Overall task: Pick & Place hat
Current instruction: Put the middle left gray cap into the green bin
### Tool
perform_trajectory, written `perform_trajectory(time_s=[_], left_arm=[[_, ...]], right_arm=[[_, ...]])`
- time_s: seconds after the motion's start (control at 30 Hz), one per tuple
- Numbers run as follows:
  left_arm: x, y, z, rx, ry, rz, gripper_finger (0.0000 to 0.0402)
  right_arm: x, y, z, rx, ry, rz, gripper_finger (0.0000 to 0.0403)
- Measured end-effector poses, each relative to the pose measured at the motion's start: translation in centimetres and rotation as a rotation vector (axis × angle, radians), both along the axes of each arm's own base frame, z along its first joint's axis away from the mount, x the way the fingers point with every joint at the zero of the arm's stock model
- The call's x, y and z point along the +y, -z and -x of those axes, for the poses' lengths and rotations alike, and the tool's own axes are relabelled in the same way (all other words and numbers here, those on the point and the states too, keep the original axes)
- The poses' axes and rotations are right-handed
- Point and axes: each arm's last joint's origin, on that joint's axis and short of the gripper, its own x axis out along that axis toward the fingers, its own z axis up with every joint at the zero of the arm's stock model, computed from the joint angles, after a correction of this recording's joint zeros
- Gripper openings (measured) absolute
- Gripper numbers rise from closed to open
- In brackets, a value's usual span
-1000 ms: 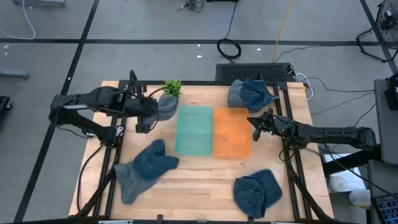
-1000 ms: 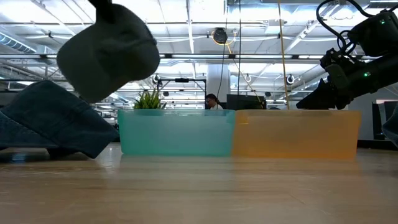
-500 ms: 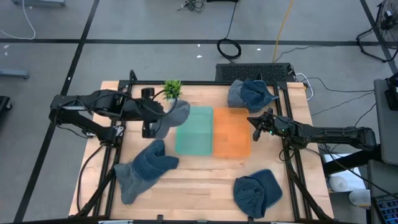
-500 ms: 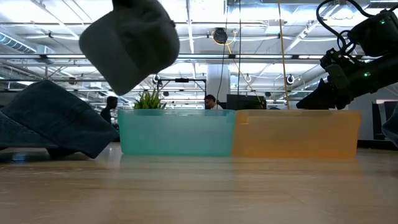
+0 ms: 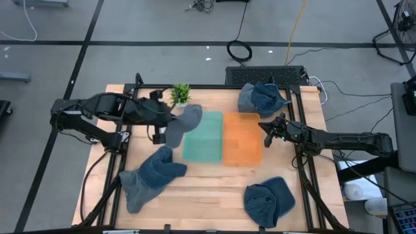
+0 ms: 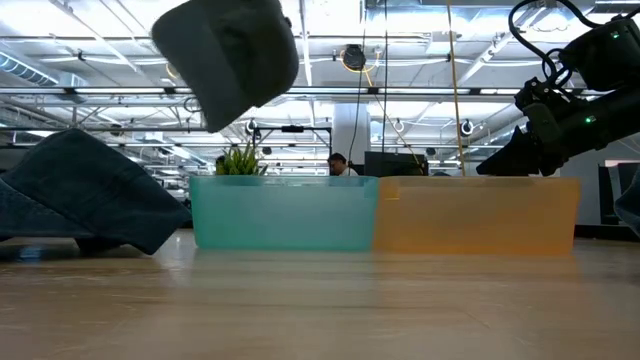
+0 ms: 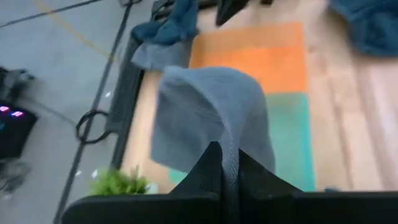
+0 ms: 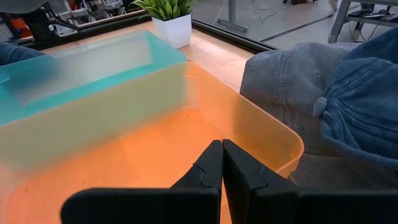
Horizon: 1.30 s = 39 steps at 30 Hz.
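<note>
A grey hat (image 5: 182, 123) is held clear of the worktop (image 5: 208, 195) by the left end effector (image 5: 162, 125), whose fingers are clamped fully together on the fabric, as seen in the left wrist view (image 7: 225, 168). The hat is suspended at the left rim of the teal bin (image 5: 203, 136), near the small potted plant (image 5: 180, 94) at the worktop's far edge. Beside the teal bin, touching it, an orange bin (image 5: 242, 138) is seen. Over the orange bin's right rim the right end effector (image 5: 267, 132) is poised, its fingers (image 8: 217, 163) pressed together with nothing between them. Two bins are counted. Besides the lifted hat, three heaps of blue and grey hats are counted: one near the front left corner (image 5: 151, 177), one at the far right corner (image 5: 261, 99), one at the front right (image 5: 268, 201).
</note>
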Motion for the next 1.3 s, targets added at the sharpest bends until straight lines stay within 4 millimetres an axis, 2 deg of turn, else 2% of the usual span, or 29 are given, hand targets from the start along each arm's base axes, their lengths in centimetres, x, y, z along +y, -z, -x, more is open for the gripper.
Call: perform_trajectory(time_s=[0.3,0.53,0.7,0.8,1.0,1.17,1.3], left_arm=[[0.2,-1.6,-0.6,-0.181,0.033,0.035,0.0004],[0.1,-2.9,-1.2,-0.326,0.054,0.014,0.0004],[0.1,-3.3,-1.2,-0.355,0.071,-0.014,0.0004],[0.2,-3.3,-1.2,-0.355,0.074,-0.018,0.0004],[0.1,-3.3,-1.2,-0.351,0.080,-0.027,0.0004],[0.1,-3.3,-1.2,-0.350,0.090,-0.039,0.0004],[0.1,-3.8,-1.4,-0.395,0.114,-0.082,0.0004]], right_arm=[[0.0,-0.8,-0.2,-0.076,-0.007,0.037,0.0000],[-0.1,-1.1,-0.3,-0.165,0.027,-0.063,0.0000],[0.0,-1.8,-0.5,-0.250,-0.007,-0.071,0.0013],[0.3,-2.9,-0.7,-0.353,-0.113,-0.055,0.0047],[0.5,-4.7,-0.7,-0.545,-0.185,-0.035,0.0153],[0.7,-5.3,-0.6,-0.601,-0.260,-0.035,0.0233],[0.8,-5.3,-0.6,-0.614,-0.294,-0.065,0.0275]])
